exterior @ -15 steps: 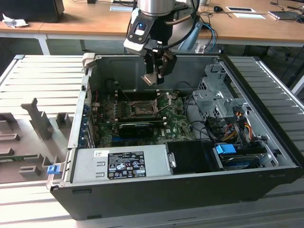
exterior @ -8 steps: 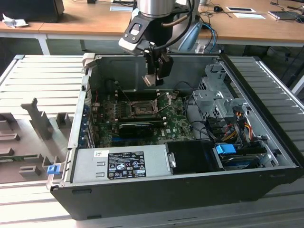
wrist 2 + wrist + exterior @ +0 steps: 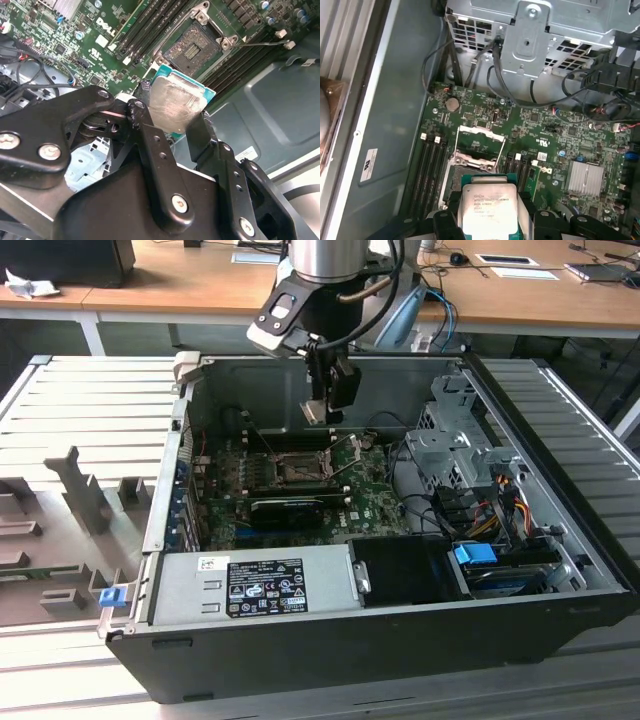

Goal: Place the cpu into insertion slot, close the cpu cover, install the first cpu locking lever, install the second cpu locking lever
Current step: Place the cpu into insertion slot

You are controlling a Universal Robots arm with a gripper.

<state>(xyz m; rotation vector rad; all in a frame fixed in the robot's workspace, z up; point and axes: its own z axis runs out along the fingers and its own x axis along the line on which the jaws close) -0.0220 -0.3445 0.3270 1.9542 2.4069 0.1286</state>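
My gripper point(image 3: 322, 405) hangs inside the open computer case, shut on the cpu point(image 3: 317, 411), a pale silvery square chip with a green edge. In both wrist views the cpu point(image 3: 175, 102) point(image 3: 487, 207) sits clamped between the black fingers point(image 3: 150, 135) point(image 3: 545, 222). The insertion slot point(image 3: 192, 47) point(image 3: 298, 468) lies on the green board below the chip, its dark contact grid bare. Part of the slot point(image 3: 451, 182) is hidden behind the chip. The cpu cover point(image 3: 481, 132) is swung open beyond the slot. A thin locking lever point(image 3: 260, 44) point(image 3: 346, 448) stands released beside it.
A grey power supply point(image 3: 255, 585) lines the case's near wall. A metal drive cage point(image 3: 450, 450) with cables stands toward the exterior view's right. A long black card point(image 3: 285, 508) lies just in front of the slot. Memory slots point(image 3: 432, 160) flank the socket.
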